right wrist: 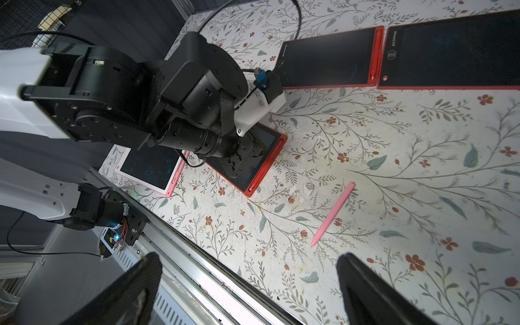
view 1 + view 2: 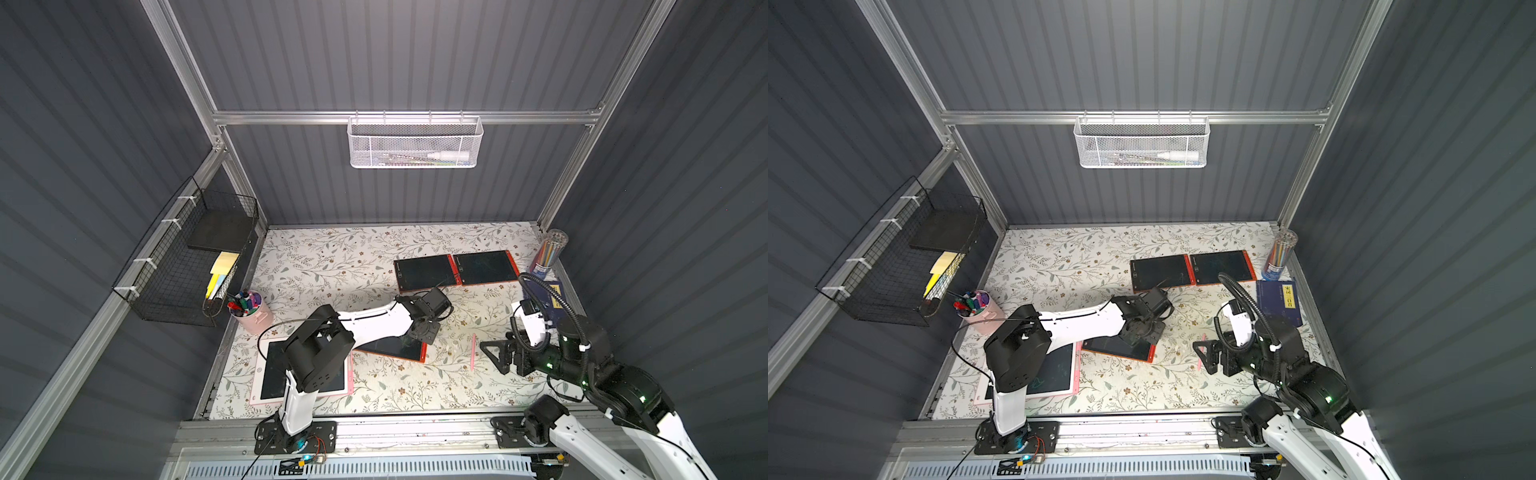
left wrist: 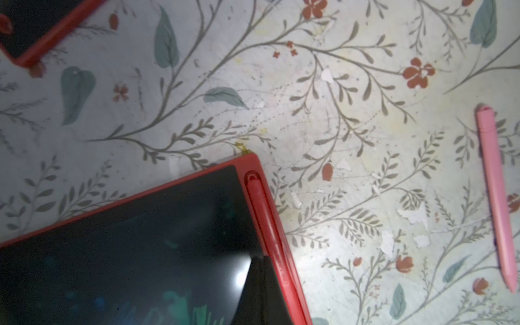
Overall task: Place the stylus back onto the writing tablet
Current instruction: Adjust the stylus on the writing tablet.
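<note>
A pink stylus lies loose on the floral table, right of a red-framed writing tablet. That tablet has a red stylus seated in its side slot. My left gripper is shut and empty, its tips over the red tablet's screen beside the slot. A pink-framed tablet lies at the front left, partly under the left arm. My right gripper hangs open just right of the pink stylus, not touching it.
Two more red tablets lie side by side at the back. A pink cup of markers stands at the left edge. At the right edge are a clear tube of pencils and a blue book.
</note>
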